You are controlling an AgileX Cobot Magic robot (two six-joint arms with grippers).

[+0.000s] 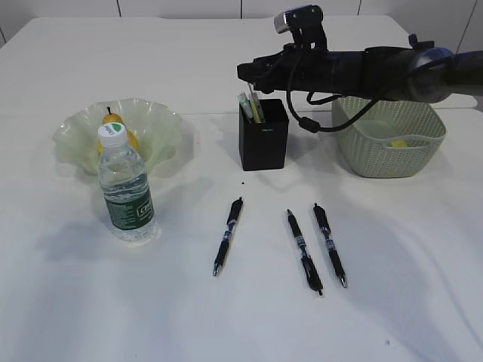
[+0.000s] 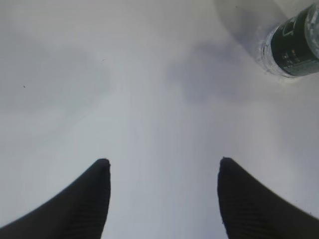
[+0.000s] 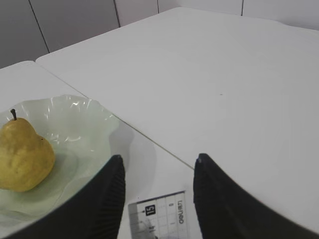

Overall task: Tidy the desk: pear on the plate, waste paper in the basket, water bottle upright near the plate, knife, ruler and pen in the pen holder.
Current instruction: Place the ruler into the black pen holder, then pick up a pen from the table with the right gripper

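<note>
My right gripper (image 3: pixel 158 164) hangs with fingers parted, grasping nothing; the clear ruler (image 3: pixel 160 216) stands just below between them, reading "15". The pear (image 3: pixel 24 157) sits on the plate (image 3: pixel 84 124) to their left. My left gripper (image 2: pixel 164 169) is spread, empty; the water bottle (image 2: pixel 294 45) stands ahead-right, label unreadable.

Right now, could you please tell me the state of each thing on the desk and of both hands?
pear: on the plate.
water bottle: upright, capped, near the plate.
waste paper: in the basket.
ruler: standing in the pen holder.
three pens: lying on the desk.
left hand: open, empty.
right hand: above the pen holder, jaws apart around the ruler's top.
</note>
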